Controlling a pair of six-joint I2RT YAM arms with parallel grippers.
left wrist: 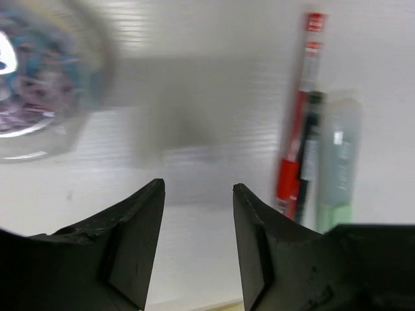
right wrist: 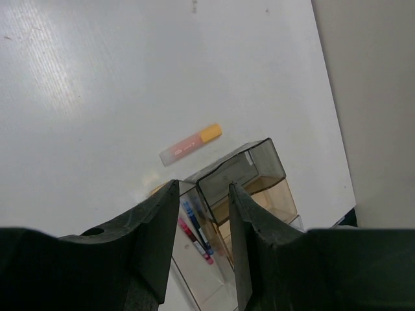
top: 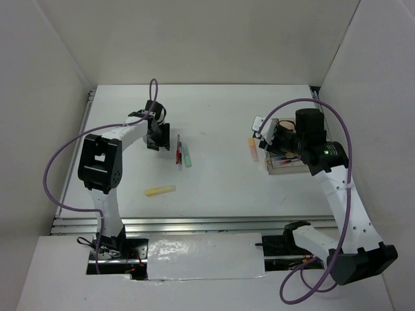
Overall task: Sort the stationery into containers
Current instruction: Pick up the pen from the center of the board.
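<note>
Left gripper (left wrist: 198, 184): matte black wedge jaws apart, nothing between. Right gripper (right wrist: 203, 184): jaws apart over the clear brown-tinted rectangular box (right wrist: 266, 162). Surface (right wrist: 97, 78): smooth white, faintly ribbed.

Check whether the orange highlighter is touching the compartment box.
Apart. The right wrist view shows a strip of bare white table between the orange highlighter and the box rim.

The white table (top: 220, 116) has a few things lying on it. Out in the left half, a red pen (top: 178, 149) and a green highlighter (top: 187, 155) lie side by side. A clear tub of coloured paper clips sits left of them (it looks blurry). A yellow highlighter (top: 160, 190) lies closer to the near edge. By the right edge stands a brownish box (right wrist: 262, 162), with an orange highlighter (top: 253, 149) just beside it.
</note>
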